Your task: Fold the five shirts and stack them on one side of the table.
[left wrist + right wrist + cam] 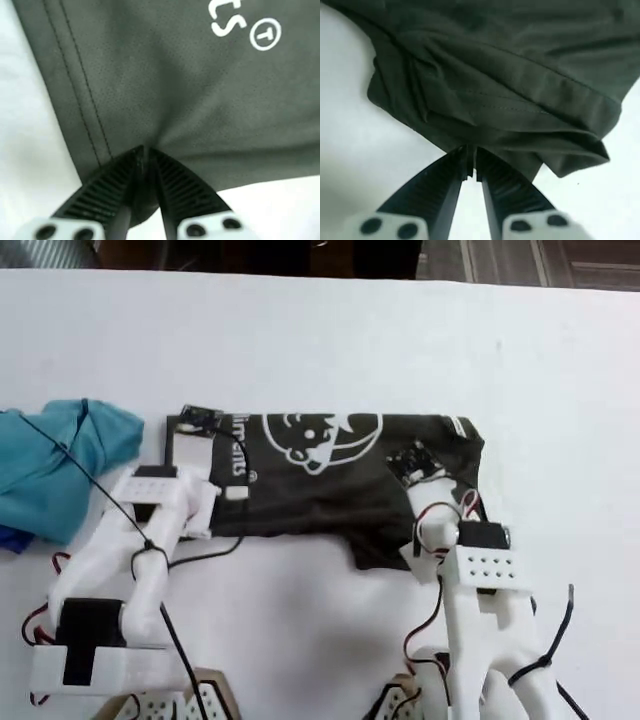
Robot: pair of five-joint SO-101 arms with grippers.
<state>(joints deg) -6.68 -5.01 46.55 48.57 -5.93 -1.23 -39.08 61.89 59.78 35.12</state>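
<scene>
Grips black shirt (330,485) at one end, with left gripper (145,157) clenched on its stitched hem and right gripper (471,165) closed empty at its bunched corner. Lies flat, print up, mid white table (320,340). Flanked on left-arm side by crumpled teal shirt (100,435), near but not touching.

The black shirt (330,490) is matt, fine-knit cloth; the bench (400,340) is smooth. The left hand (145,152) and right hand (471,152) are ribbed black plastic.
</scene>
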